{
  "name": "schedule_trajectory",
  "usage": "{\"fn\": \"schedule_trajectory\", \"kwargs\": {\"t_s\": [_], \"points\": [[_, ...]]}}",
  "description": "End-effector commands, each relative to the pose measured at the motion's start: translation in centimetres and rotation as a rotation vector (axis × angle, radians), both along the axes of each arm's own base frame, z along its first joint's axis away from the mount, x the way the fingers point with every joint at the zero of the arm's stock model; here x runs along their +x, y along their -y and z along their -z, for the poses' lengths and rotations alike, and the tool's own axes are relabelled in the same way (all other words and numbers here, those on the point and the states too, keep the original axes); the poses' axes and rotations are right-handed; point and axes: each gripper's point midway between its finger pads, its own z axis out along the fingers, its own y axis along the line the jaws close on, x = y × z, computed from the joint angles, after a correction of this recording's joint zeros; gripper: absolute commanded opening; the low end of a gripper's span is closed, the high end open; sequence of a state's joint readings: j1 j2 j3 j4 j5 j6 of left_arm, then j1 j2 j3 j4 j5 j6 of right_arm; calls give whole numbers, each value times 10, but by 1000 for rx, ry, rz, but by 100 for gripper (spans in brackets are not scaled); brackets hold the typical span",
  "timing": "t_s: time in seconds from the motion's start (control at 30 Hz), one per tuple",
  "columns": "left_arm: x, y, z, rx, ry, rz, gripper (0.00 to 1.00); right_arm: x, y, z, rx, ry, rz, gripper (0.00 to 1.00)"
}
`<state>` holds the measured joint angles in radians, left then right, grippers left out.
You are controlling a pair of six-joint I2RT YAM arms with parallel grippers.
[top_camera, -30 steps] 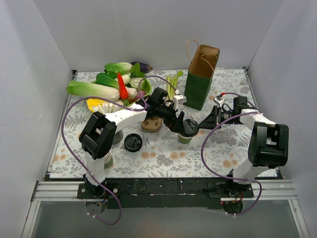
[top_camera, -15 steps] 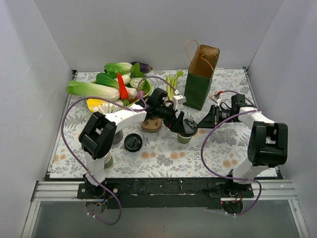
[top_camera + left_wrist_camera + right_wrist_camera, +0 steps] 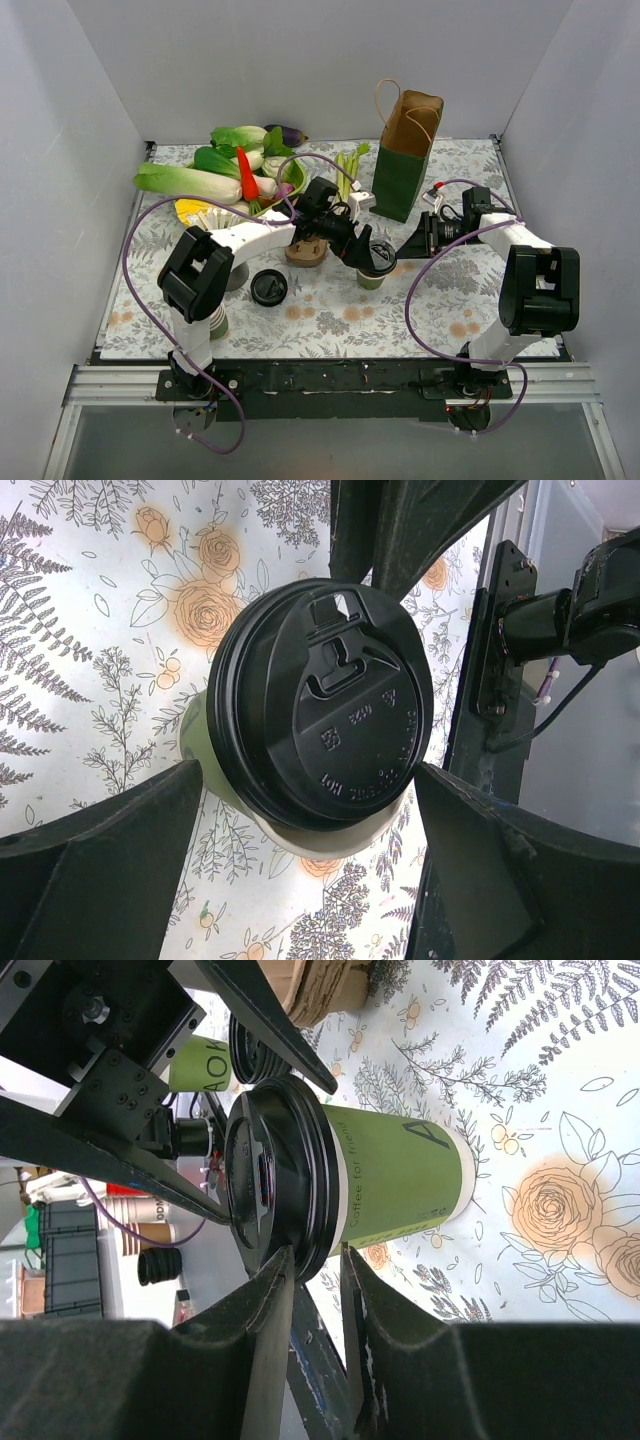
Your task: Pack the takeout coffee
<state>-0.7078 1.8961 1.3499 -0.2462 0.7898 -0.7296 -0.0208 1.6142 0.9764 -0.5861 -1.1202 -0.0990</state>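
1. The left gripper [image 3: 374,254], in the top view, has its jaws spread wide astride the takeout coffee [image 3: 372,279], holding it near the lid. The cup stands upright under its black lid [image 3: 383,257]. This arm reaches in from the cup's 9 o'clock, and the right gripper [image 3: 413,243] sits at its 3 o'clock. The paper bag [image 3: 402,165] stands open-topped at the cup's 1 o'clock, nearer the right arm.
2. In the left wrist view the lid faces the camera with one finger [image 3: 110,870] on each side, and the cup's long axis runs across this arm's approach.
3. In the right wrist view the fingertips [image 3: 268,1295] sit close together, bracketing the lid's rim. I cannot tell whether they pinch it. Bagging likely means lifting the cup up and toward 1 o'clock.
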Motion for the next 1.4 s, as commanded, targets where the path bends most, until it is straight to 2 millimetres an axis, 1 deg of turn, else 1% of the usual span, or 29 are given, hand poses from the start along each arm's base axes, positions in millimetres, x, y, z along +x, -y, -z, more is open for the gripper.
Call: {"fn": "schedule_trajectory", "kwargs": {"t_s": [0.0,0.37,0.43,0.5,0.83,0.93,1.03,1.07,1.13,1.17,1.23,1.27,1.37], "points": [[5,-3,-31,-50,89,-6,88,3,-2,-6,-6,26,-17,33],[3,-3,-33,-56,89,0,89,1,-2,-7,-35,56,-36,33],[3,-4,-33,-56,93,-2,89,-5,-9,-6,-46,65,-68,33],[1,-5,-31,-52,86,0,89,-8,-10,-7,-57,76,-80,33],[-1,-8,-30,-48,101,6,89,-14,-12,-10,-93,123,-108,33],[-1,-10,-30,-44,109,1,89,-14,-11,-14,-97,135,-112,33],[0,-13,-35,-43,132,-12,91,-16,-10,-20,-101,162,-129,38],[1,-14,-37,-43,139,-20,92,-16,-10,-24,-101,179,-135,42],[5,-18,-41,-42,132,-55,98,-16,-11,-28,-93,183,-134,47],[9,-21,-44,-46,129,-73,98,-15,-11,-32,-89,193,-135,53],[12,-24,-49,-53,101,-106,98,-13,-13,-35,-75,188,-124,56],[15,-26,-51,-58,95,-124,98,-11,-13,-35,-70,179,-120,59],[23,-32,-52,-51,43,-201,98,-5,-17,-32,-45,142,-100,65]]}}
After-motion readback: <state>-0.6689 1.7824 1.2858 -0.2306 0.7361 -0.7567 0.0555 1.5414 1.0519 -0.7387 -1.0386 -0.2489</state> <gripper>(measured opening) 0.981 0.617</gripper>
